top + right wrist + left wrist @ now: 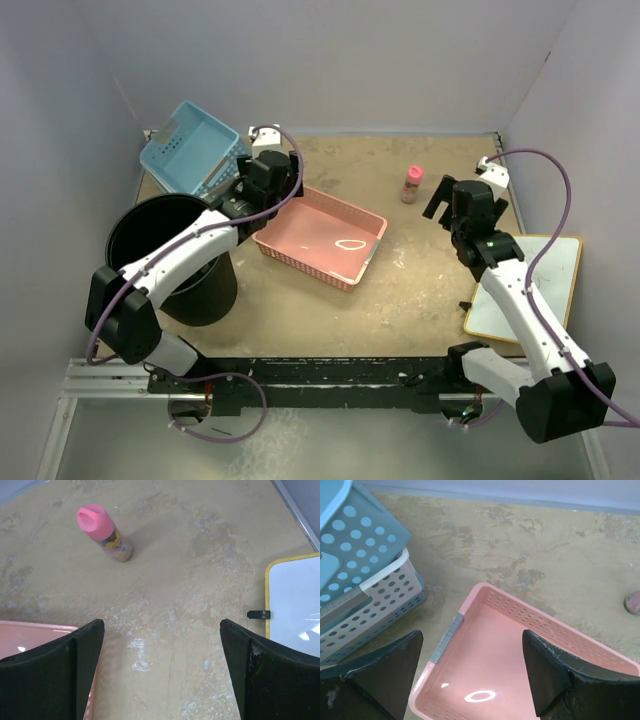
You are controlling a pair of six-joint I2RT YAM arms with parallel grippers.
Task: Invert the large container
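Note:
The large container (205, 292) is a tall black round bin. It stands upright at the left of the table with its mouth facing up. My left arm reaches across its rim. My left gripper (268, 200) is open and empty, beyond the bin, above the far left corner of the pink basket (320, 238). In the left wrist view the open fingers (472, 645) frame that basket's corner (485, 670). My right gripper (447, 205) is open and empty over bare table at the right (162, 630). The bin does not show in either wrist view.
A blue perforated basket (190, 150) lies tilted on a white perforated basket (375, 605) at the back left. A small pink-capped bottle (412, 183) stands at the back right. A yellow-edged whiteboard (525, 290) lies at the right. Walls enclose the table.

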